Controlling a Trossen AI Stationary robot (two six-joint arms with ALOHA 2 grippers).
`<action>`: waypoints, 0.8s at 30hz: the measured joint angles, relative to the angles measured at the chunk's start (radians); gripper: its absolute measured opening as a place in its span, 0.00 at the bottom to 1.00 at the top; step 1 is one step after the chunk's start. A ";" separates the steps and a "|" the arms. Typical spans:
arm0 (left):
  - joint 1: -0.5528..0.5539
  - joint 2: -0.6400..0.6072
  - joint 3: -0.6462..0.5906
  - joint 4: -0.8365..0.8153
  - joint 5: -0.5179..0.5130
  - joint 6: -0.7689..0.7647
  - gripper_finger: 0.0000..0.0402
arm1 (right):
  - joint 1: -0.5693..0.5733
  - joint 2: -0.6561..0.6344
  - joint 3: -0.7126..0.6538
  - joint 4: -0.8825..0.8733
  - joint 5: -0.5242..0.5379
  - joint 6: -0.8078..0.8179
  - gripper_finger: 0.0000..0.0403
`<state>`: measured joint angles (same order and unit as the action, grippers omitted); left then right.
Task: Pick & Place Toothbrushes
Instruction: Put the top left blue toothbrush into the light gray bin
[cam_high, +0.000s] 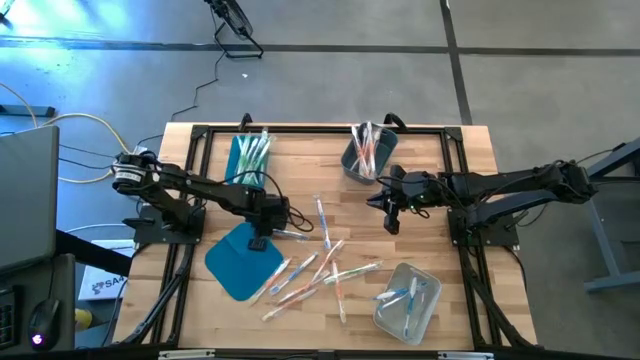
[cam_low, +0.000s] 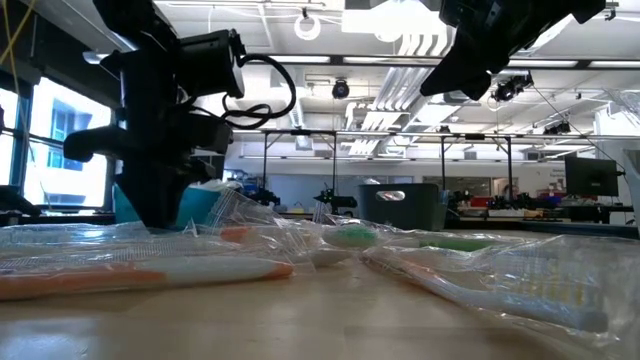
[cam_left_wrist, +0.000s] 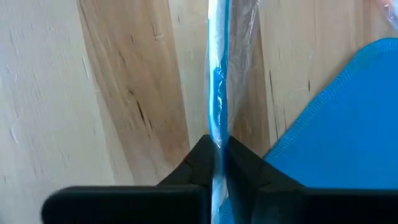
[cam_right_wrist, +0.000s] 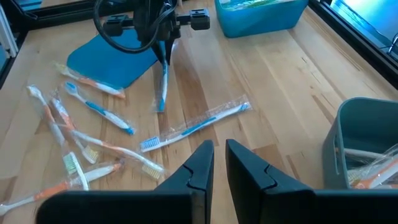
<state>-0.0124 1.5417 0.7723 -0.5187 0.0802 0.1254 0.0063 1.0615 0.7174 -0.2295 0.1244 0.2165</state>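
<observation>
Left wrist view: left fingers (cam_left_wrist: 217, 163) pinch a blue toothbrush (cam_left_wrist: 217, 81).

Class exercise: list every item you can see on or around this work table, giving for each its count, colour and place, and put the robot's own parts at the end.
Loose toothbrushes: about ten, pale with blue, orange or green parts, scattered mid-table.
Blue toothbrush: one, wrapped, on the wood beside the cloth, pinched by the left gripper.
Teal bin: one, far left of the table, holding green brushes.
Grey bin: one, far centre, holding orange brushes.
Clear bin: one, near right, holding blue brushes.
Teal cloth: one, flat, near left.
Table: one, pale wood.
Left gripper: dark, down by the cloth's edge.
Right gripper: dark, fingers nearly together, empty, raised beside the grey bin.
</observation>
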 joint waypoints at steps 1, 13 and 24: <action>0.000 -0.001 0.000 0.000 0.001 0.000 0.03 | 0.000 0.000 0.000 0.000 -0.004 0.000 0.08; 0.105 -0.080 0.048 -0.060 0.051 0.082 0.03 | 0.000 -0.017 0.000 -0.003 -0.147 -0.002 0.08; 0.310 -0.109 0.060 0.232 0.447 0.113 0.03 | 0.000 -0.161 0.002 -0.004 -0.147 -0.006 0.08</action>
<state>0.2974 1.4324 0.8322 -0.2867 0.5276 0.2384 0.0063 0.9005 0.7189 -0.2336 -0.0227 0.2108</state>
